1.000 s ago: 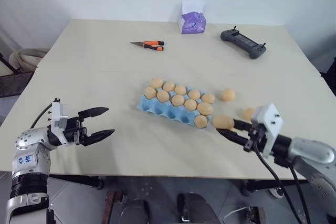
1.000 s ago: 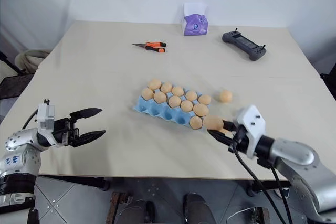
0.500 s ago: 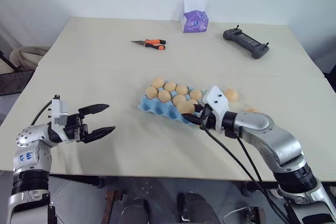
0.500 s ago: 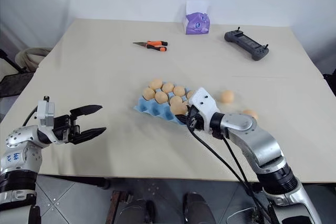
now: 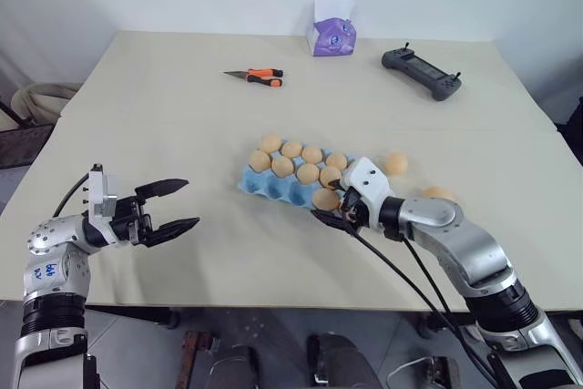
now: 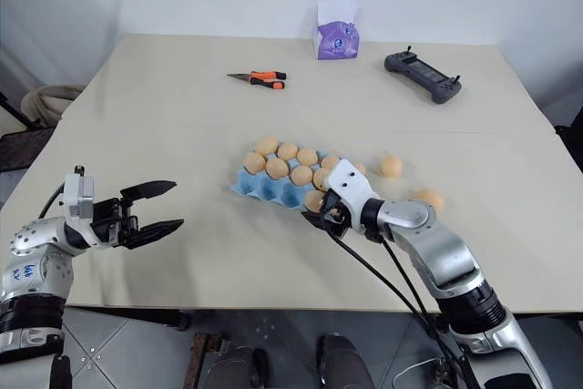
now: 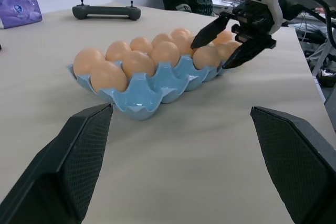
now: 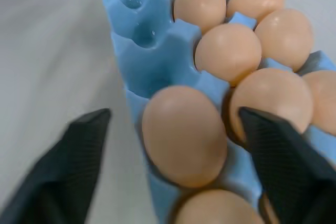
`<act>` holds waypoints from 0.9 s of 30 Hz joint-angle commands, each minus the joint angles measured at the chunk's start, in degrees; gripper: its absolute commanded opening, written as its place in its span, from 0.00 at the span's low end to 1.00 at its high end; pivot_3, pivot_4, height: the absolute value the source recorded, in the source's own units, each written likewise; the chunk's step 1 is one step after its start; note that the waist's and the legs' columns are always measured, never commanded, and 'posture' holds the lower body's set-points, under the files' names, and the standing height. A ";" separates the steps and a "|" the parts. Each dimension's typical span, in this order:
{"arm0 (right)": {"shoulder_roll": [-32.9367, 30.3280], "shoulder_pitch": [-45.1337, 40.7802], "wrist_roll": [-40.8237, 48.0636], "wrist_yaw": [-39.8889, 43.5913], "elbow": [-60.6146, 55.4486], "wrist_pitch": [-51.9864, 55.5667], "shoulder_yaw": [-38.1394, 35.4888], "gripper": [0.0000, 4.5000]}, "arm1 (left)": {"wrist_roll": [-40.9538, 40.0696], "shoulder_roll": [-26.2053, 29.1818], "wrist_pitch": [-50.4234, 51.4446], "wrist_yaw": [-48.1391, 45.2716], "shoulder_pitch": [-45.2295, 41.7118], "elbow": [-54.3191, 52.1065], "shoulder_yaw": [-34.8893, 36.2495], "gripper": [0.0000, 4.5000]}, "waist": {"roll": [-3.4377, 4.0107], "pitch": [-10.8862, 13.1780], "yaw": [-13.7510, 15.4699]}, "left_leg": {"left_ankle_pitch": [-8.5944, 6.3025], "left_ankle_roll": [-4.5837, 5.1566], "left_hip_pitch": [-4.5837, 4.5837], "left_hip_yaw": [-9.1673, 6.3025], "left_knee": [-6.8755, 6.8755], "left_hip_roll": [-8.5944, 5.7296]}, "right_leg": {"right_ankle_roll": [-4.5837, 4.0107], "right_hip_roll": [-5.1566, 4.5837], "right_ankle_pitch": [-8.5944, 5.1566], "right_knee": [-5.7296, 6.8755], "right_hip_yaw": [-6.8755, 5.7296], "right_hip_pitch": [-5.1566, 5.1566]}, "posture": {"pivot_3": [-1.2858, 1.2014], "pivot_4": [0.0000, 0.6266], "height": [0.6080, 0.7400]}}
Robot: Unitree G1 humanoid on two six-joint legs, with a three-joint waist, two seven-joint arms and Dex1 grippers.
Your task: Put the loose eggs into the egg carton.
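Many eggs fill egg carton | two loose eggs beside

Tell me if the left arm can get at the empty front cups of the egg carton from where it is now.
Probably yes. The left gripper hangs open over bare table, pointing toward the egg carton, with nothing lying between them. The empty cups run along the carton's near edge. The right gripper, open at the carton's right end, crowds only that end.

one light-blue egg carton sits on the table. two loose eggs lie on the tabletop beside it: one and another. also one purple tissue box, one orange-handled pliers and one black handheld controller.
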 commanded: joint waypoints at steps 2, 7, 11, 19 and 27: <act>-1.44 0.05 2.33 2.26 -5.55 0.43 -3.84 1.00 | -0.63 0.24 -0.73 -0.03 -1.22 -0.01 0.83 1.00 | 0.00 0.00 -0.08 | 0.00 0.00 0.00 0.00 -0.01 0.00 | 0.00 0.00 0.00 0.00 0.00 0.00 | 0.52 0.24 1.00; -2.06 1.88 10.32 4.68 -11.65 2.02 -12.21 1.00 | -0.69 0.28 -0.60 -0.24 -1.21 0.06 0.85 1.00 | 0.00 0.00 -0.08 | 0.00 -0.01 -0.01 -0.02 -0.05 0.01 | 0.00 0.01 0.00 -0.01 -0.04 0.00 | 0.52 0.24 1.00; -4.51 6.19 15.84 6.62 -14.58 2.59 -20.89 1.00 | -0.73 0.41 -0.56 -0.32 -0.92 0.06 0.99 1.00 | 0.00 0.00 0.17 | -0.01 0.00 0.00 -0.06 -0.04 0.00 | 0.01 0.00 0.00 -0.06 -0.06 0.05 | 0.52 0.24 1.00; -8.05 27.85 17.96 18.26 -13.27 -11.92 -38.57 1.00 | -0.30 0.22 -1.17 -0.35 -1.54 1.43 0.89 1.00 | 0.00 0.00 0.86 | -0.02 0.01 0.00 -0.15 -0.05 -0.01 | 0.01 0.02 0.00 -0.22 -0.15 0.18 | 0.52 0.24 1.00; -5.80 42.79 13.18 23.47 -3.24 -27.19 -43.07 1.00 | -0.22 -0.45 -1.47 -0.49 -2.72 2.32 0.33 1.00 | -0.01 0.00 0.68 | 0.00 0.03 0.26 -0.04 -0.02 -0.02 | 0.04 0.07 0.01 -0.09 -0.02 0.33 | 0.52 0.24 1.00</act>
